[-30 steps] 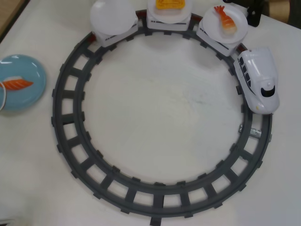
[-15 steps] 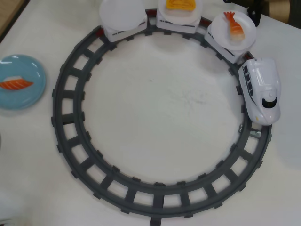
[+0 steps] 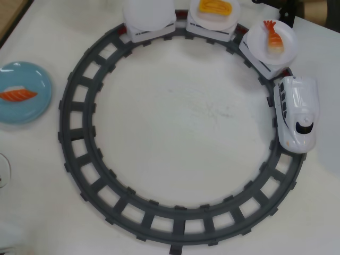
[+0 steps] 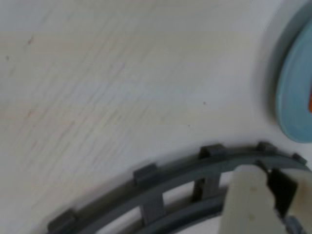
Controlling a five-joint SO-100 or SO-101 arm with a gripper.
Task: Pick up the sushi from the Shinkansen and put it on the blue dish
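One small oblong salmon nigiri, the sushi (image 3: 18,95), orange with thin white diagonal stripes, lies flat near the centre of the round light-blue dish (image 3: 32,109) at the left edge of the overhead view. The dish sits on the white worktop (image 3: 180,117), outside the grey circular plastic track (image 3: 79,159) and apart from it.

One white toy bullet train, the Shinkansen (image 3: 297,112), stands on the right side of the track, black windscreen toward the lower edge of the overhead view. Three white cars are coupled behind it along the top arc, each topped by a round white plate: the nearest carries one orange shrimp piece with a red tail (image 3: 274,37), the middle one yellow egg piece (image 3: 214,7), the last plate (image 3: 149,11) bears nothing.

In the wrist view, a cream-coloured part of the hand (image 4: 251,202), blurred, enters at lower right over the track (image 4: 146,192), with the dish edge (image 4: 292,92) at right. Whether the hand is released or clenched cannot be told; nothing visible in it.
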